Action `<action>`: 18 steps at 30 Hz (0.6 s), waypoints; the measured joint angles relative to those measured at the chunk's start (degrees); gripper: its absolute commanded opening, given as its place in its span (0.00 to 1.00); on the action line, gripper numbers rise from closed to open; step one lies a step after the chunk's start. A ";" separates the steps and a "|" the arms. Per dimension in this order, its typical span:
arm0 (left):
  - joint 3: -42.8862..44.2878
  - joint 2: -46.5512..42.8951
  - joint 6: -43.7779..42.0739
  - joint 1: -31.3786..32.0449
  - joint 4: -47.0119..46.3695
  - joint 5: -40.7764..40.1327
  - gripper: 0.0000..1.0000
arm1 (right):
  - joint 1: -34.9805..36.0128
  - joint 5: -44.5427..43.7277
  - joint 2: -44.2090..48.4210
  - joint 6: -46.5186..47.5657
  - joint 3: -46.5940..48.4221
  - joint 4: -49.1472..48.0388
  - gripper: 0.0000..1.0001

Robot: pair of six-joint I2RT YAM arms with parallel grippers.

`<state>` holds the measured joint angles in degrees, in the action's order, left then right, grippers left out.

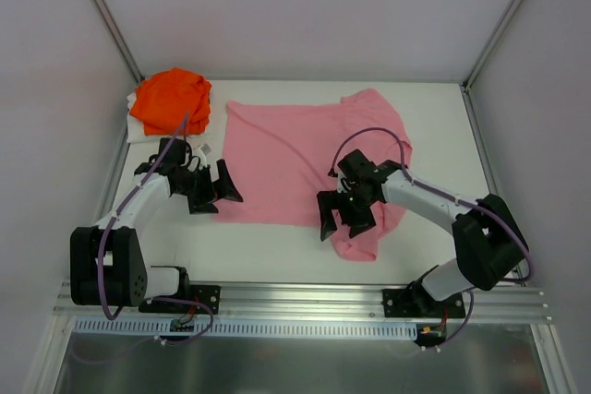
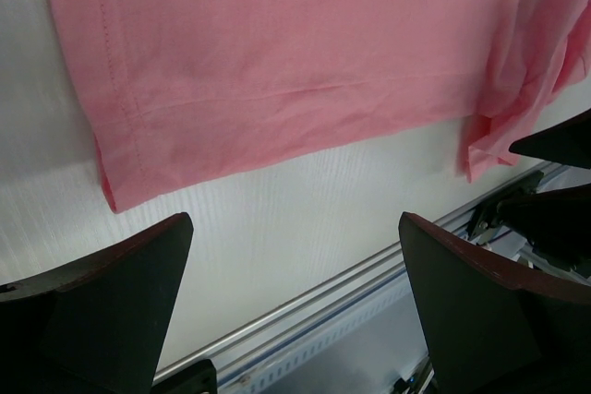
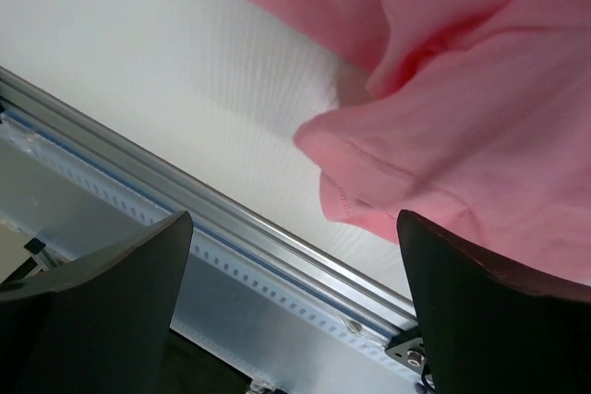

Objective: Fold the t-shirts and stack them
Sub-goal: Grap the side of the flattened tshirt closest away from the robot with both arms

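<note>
Mid-frame, pink shirt [image 1: 286,154] is lying spread, folding apparently not begun. Left gripper [image 1: 219,193] and right gripper [image 1: 343,219] are hovering at its lower edge, jaws apart and empty; next move is needing hem-corner pinches.

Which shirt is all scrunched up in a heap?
The orange t-shirt, bunched in the far left corner of the table. The pink t-shirt lies spread out mostly flat in the middle, with only one near corner rumpled.

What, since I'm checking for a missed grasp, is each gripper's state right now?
Left gripper: open, holding nothing.
Right gripper: open, holding nothing.
</note>
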<state>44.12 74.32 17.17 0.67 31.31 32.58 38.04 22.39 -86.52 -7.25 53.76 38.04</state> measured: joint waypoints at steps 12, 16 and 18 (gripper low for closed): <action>0.31 0.79 -0.07 0.00 0.07 0.33 0.98 | -1.51 -8.20 16.72 -2.95 -10.47 4.57 0.99; 0.87 1.27 -0.17 0.00 0.04 0.44 0.97 | -2.16 -9.81 20.57 -4.81 -14.29 4.94 1.00; 1.29 1.68 -0.24 0.00 0.17 0.46 0.97 | -2.27 -10.36 20.90 -5.44 -15.26 5.16 0.99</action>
<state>45.41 76.01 16.93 0.67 31.48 33.04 35.77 12.03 -65.63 -12.69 38.50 43.20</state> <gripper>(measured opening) 0.974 0.993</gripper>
